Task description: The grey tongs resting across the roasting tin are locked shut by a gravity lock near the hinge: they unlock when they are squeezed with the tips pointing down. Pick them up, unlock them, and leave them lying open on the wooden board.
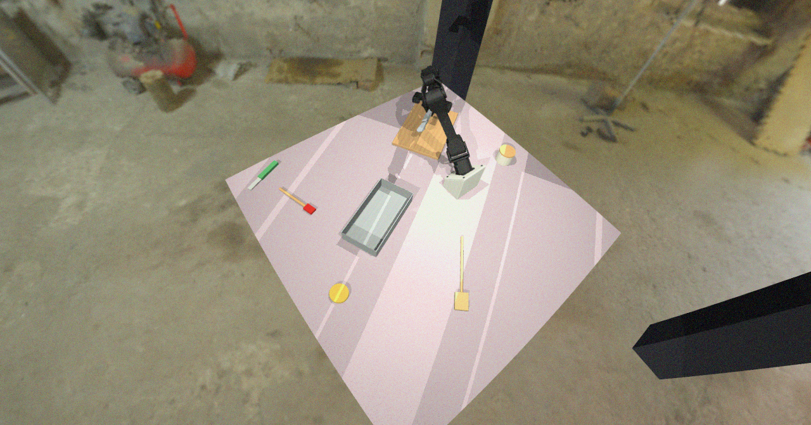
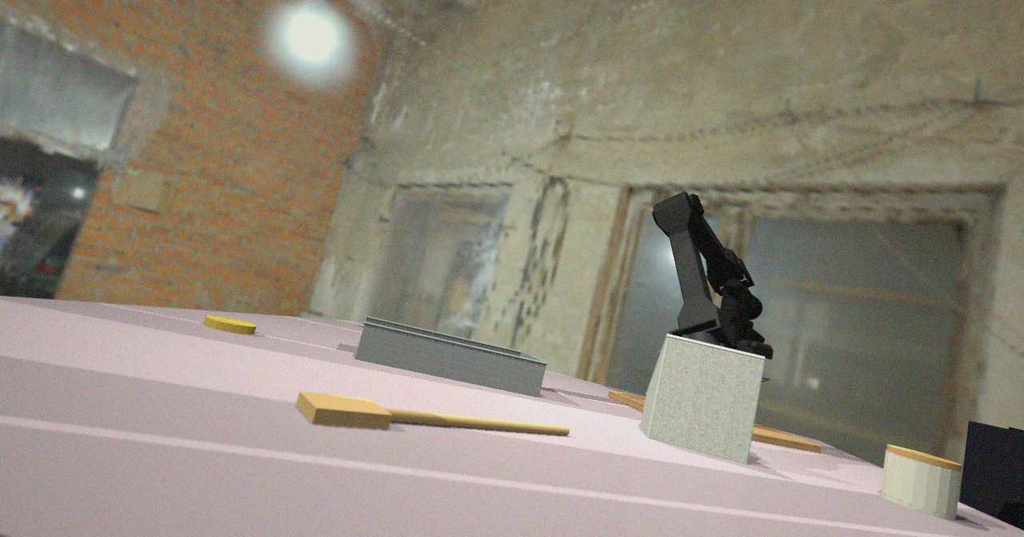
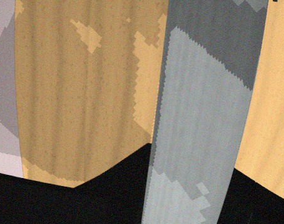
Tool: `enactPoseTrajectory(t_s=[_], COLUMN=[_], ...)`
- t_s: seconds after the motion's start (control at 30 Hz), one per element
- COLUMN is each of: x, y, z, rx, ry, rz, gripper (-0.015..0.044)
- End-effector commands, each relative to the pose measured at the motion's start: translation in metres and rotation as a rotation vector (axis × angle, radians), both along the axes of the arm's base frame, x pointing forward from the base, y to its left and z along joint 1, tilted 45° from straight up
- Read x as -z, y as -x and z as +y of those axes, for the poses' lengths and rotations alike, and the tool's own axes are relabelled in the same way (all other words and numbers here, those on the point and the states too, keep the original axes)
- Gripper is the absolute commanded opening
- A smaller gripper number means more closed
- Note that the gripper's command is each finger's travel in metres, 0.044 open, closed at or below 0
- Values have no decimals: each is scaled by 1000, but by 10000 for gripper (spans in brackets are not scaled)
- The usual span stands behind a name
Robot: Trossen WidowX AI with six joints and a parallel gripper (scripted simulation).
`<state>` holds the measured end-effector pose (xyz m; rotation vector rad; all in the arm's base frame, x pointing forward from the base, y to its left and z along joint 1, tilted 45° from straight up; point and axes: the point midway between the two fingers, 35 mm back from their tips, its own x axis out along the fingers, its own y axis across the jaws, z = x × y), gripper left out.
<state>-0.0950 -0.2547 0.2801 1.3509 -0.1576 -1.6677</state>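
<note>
My gripper [image 1: 429,110] [image 3: 174,155] is shut on the grey tongs [image 1: 422,122] [image 3: 204,109], at the far end of the table over the wooden board [image 1: 412,143] [image 2: 787,439] [image 3: 86,93]. In the wrist view a broad grey arm of the tongs runs from the top edge down between the black fingers, with the board behind it. In the top view part of the tongs shows beside the arm; the rest is hidden. I cannot tell how far apart their arms stand, or whether they touch the board. The tongs are away from the roasting tin [image 1: 358,245] [image 2: 458,364].
The pale base block [image 1: 462,185] [image 2: 705,401] stands near the board. A cream pot [image 1: 505,156] [image 2: 920,483] is right of it. A wooden spatula [image 1: 461,300] [image 2: 347,412], yellow disc [image 1: 339,292] [image 2: 229,324], red-headed tool [image 1: 308,208] and green-handled tool [image 1: 267,170] lie farther off.
</note>
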Motion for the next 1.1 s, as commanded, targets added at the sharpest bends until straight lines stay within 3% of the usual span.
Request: enactPoseTrajectory(t_s=[0.0,0.87,1.07], x=[7,30,28], y=[-1,-9,-9], z=[-4,-27,-26], rx=[5,8,2], ry=[-6,5,9], rz=[-6,-11,-7], gripper=[-150,-150,8])
